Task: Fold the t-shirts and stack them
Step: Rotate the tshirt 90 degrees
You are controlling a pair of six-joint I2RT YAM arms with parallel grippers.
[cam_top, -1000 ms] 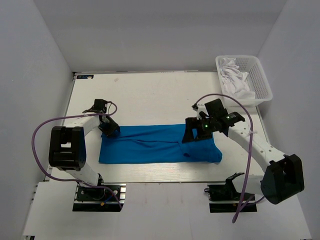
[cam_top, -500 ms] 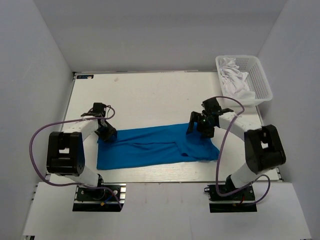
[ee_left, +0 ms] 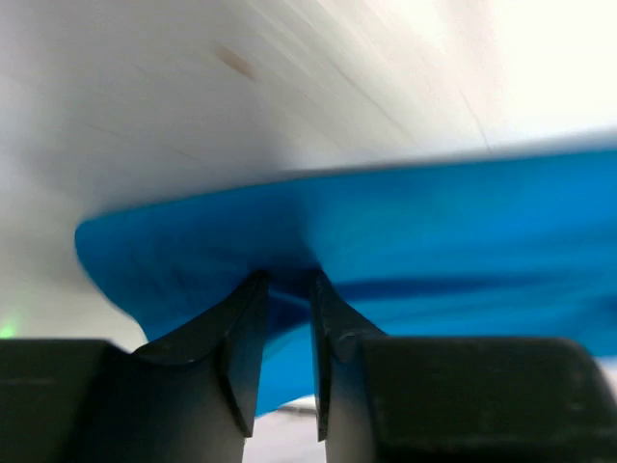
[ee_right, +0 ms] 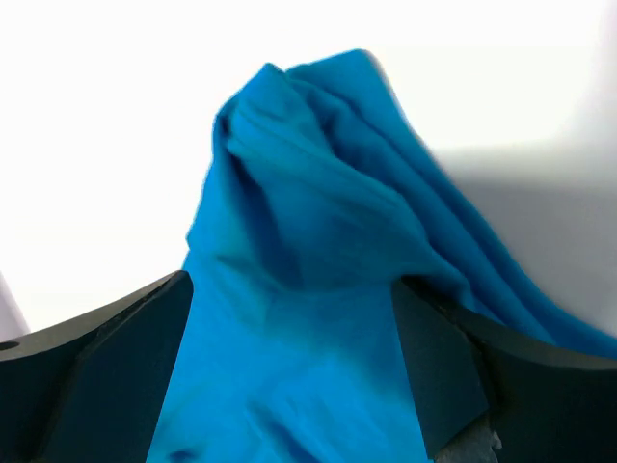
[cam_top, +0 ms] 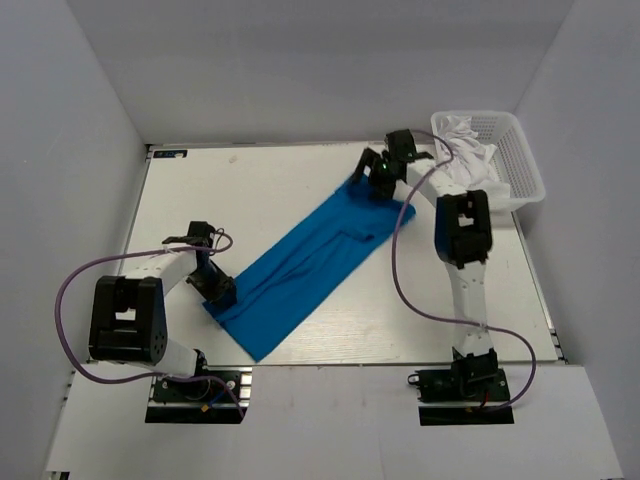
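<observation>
A: Left gripper (ee_left: 286, 289): jaws nearly together, resting on the blue shirt (cam_top: 300, 275) near its end, not pinching it. No firm hold, cloth mostly flat around the fingers.

B: And the right gripper (ee_right: 291, 282)?

A: Fingers stand wide apart, with blue cloth heaped up between them and past the tips. No visible pinch. I read it as open over the shirt, not holding it.

B: Where does the shirt lie?

A: On the table (cam_top: 250, 190), stretched in a long diagonal band. The near-left end is under the left gripper and the far-right end is at the right gripper, just beside the basket (cam_top: 522, 172). It is creased along its length, not flat. White shirts (cam_top: 468, 150) sit in the basket, untouched.

B: Which step, then?

A: Early, by my judgement. They are laying out and straightening the first shirt. No fold is made, nothing is stacked.

B: Next move?

A: Both grippers need a proper grip on their ends. Then both ends should be drawn square to the table edge and the creases pulled out before any fold. The far end sits close to the basket, so it needs room there.
</observation>
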